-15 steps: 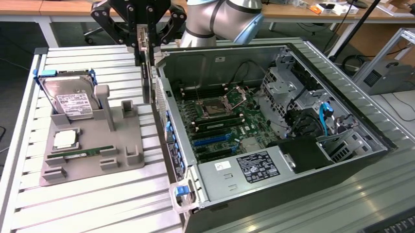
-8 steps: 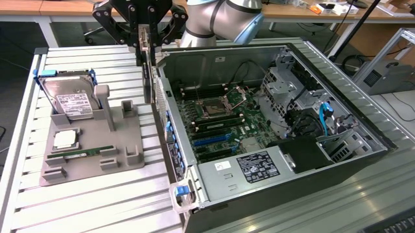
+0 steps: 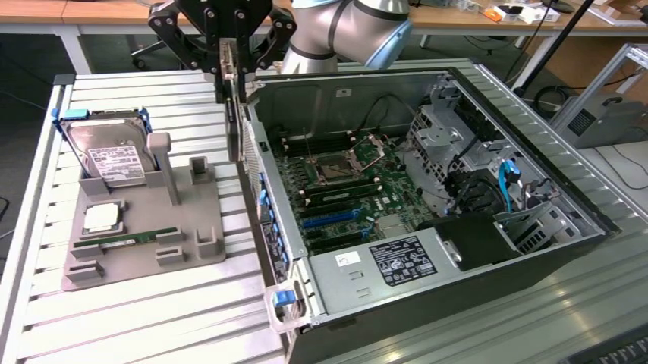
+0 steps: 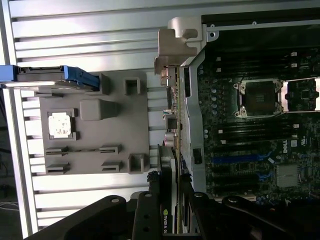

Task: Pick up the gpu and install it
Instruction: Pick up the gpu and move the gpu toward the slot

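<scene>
Clamped around the gpu [image 3: 232, 102], the end effector [image 3: 231, 70] hangs at the far side of the scene with its black fingers [image 3: 265, 47] pressed against the card's two flat faces. The card hangs edge-on and upright. Its lower end reaches down beside the computer case [image 3: 526, 250], along the case wall on the exterior view's left. I cannot tell whether it touches that wall.

From the wrist view, the end effector [image 4: 172, 199] grips the gpu [image 4: 172, 122] at one end. The card's silver bracket [image 4: 175, 47] is at the other end, away from the fingers [image 4: 150, 215]. The card lies over the strip between the grey holder [image 4: 95, 150] and the case's edge.

The case lies open on the slatted metal surface [image 3: 152, 311], and the motherboard [image 3: 354, 189] faces up inside it. Its processor socket [image 3: 335, 168] sits toward the far side and its blue slots [image 3: 329, 218] lie nearer.

On the exterior view's left, the grey holder [image 3: 193, 220] carries a silver hard drive [image 3: 114, 155] with blue rails, standing on edge at the far end. Nearer on the holder are a square processor chip [image 3: 102, 218] and a narrow green memory stick [image 3: 127, 241]. All three are well apart from the card.
</scene>
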`<action>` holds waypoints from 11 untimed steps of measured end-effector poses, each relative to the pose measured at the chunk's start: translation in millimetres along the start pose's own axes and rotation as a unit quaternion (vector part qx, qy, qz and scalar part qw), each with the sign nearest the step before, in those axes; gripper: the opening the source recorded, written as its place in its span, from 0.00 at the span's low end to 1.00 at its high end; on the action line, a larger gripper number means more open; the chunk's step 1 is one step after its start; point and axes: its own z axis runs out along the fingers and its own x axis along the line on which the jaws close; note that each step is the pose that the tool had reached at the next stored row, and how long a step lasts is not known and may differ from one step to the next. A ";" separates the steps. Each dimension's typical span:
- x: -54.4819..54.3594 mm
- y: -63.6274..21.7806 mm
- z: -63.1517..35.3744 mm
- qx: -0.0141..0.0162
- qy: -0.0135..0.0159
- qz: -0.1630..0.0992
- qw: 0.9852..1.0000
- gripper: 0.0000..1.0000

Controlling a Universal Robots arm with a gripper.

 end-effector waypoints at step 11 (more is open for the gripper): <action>-8.8 0.6 0.1 0.000 0.000 0.000 1.000 0.27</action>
